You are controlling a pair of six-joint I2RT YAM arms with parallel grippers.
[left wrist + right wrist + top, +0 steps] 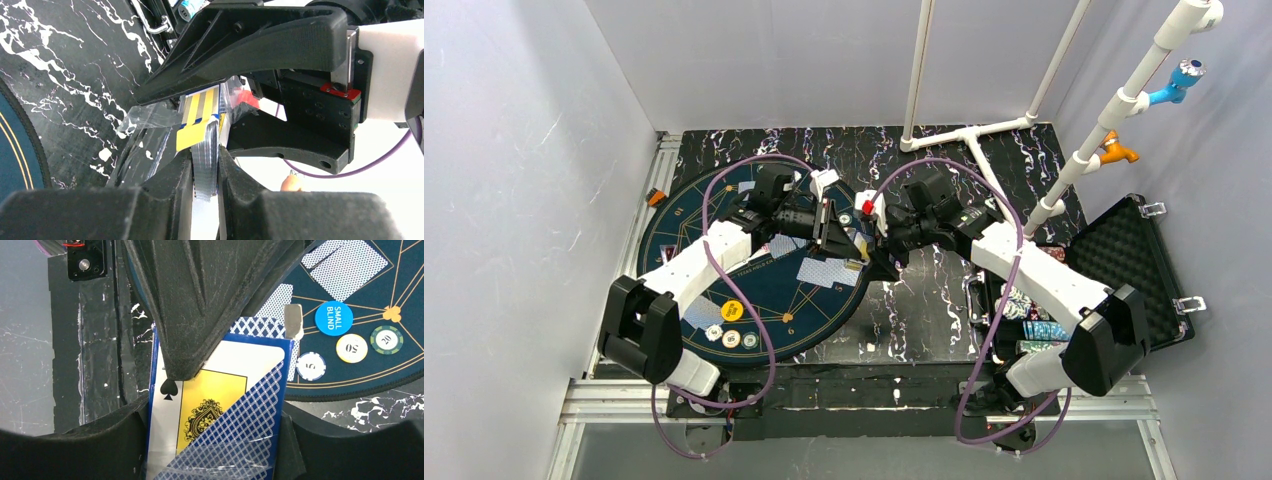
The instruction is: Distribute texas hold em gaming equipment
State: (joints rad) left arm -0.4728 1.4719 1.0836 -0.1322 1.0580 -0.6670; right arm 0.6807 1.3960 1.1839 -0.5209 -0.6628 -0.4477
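My right gripper (215, 440) is shut on a card box (220, 405) that has an ace of spades picture, a blue patterned corner and loose cellophane. My left gripper (206, 172) is shut on the grey edge of a stack of playing cards (205, 160) at the box's open end (200, 107). Both grippers meet above the right rim of the mat, left (832, 230) and right (879, 240). Cards lie face down on the mat (824, 270) (345, 265). A blue small-blind disc (333, 318) and three chips (351, 348) lie beside them.
A round dark-blue mat (674, 215) lies on the left with a yellow button (732, 310), chips (732, 339) and a card (699, 315) at its near edge. An open black foam-lined case (1134, 250) with chip stacks (1024, 305) stands at the right. White pipes (984, 130) stand behind.
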